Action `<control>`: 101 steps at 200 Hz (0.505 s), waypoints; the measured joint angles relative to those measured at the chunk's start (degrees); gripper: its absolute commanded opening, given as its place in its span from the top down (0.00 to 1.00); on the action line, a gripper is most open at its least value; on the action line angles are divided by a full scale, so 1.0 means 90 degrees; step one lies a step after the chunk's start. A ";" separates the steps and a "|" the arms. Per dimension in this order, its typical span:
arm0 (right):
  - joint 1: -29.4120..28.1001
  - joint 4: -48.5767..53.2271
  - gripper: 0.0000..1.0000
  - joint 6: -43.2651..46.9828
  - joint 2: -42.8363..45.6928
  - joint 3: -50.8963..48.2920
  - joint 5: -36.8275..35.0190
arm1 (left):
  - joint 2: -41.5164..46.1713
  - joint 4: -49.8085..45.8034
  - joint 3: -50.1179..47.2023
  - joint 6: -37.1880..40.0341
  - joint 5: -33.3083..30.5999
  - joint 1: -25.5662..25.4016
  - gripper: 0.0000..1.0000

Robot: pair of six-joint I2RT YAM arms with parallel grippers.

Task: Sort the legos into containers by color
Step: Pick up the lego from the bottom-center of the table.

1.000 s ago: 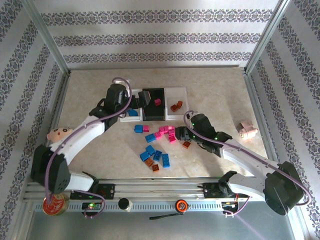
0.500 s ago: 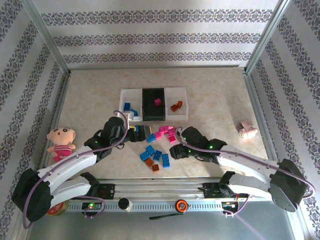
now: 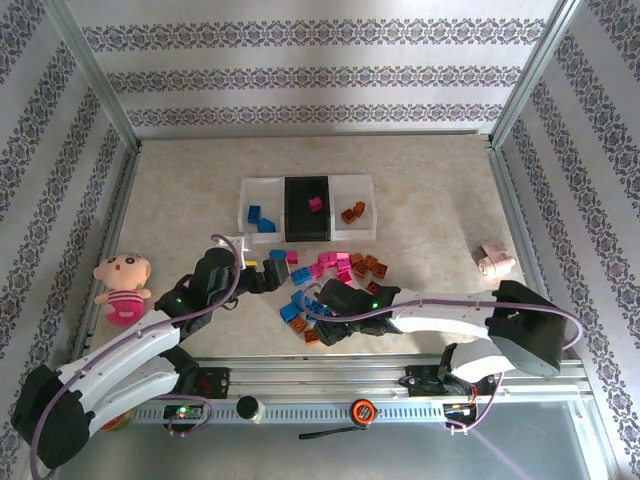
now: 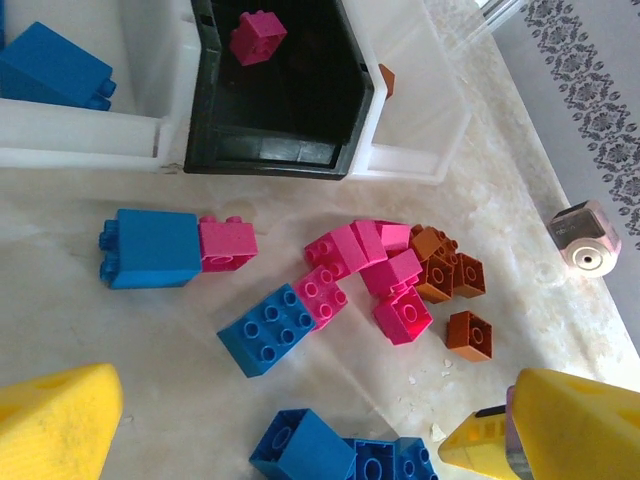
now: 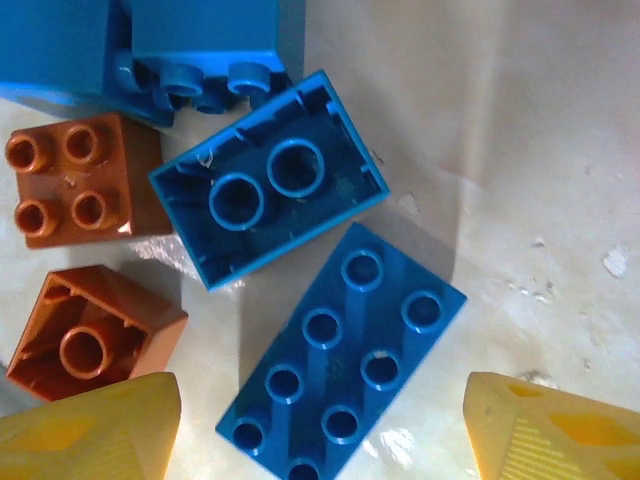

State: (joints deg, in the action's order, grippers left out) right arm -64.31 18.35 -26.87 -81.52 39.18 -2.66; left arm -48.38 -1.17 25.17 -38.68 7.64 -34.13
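Straddling blue eight-stud lego [image 5: 340, 380], right fingers [image 5: 90, 430] released; left fingers [image 4: 55, 425] released above loose legos [image 4: 398, 272], empty.

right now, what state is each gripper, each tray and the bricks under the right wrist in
left gripper: open, empty
eight-stud blue brick: lying flat, studs up
right gripper: open, straddling the eight-stud blue brick
hollow blue brick: upside down
left white tray: holds two blue bricks
black tray: holds one pink brick
right white tray: holds orange-brown bricks

Robot test booth in a lab: aluminium frame posts [image 3: 95, 72], wallpaper-print wall panels [image 3: 320, 70], marble-look tabletop [image 3: 430, 190].
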 measured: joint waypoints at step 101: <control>0.0177 0.0053 0.74 -0.0022 -0.0112 -0.0153 -0.0444 | 0.0415 -0.0707 -0.0017 0.0146 -0.0522 0.0000 0.00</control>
State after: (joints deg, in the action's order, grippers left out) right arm -62.72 18.83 -27.07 -82.52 37.80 -6.66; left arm -44.64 -7.53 25.02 -37.36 2.94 -34.13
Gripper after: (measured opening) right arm 0.300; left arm 0.997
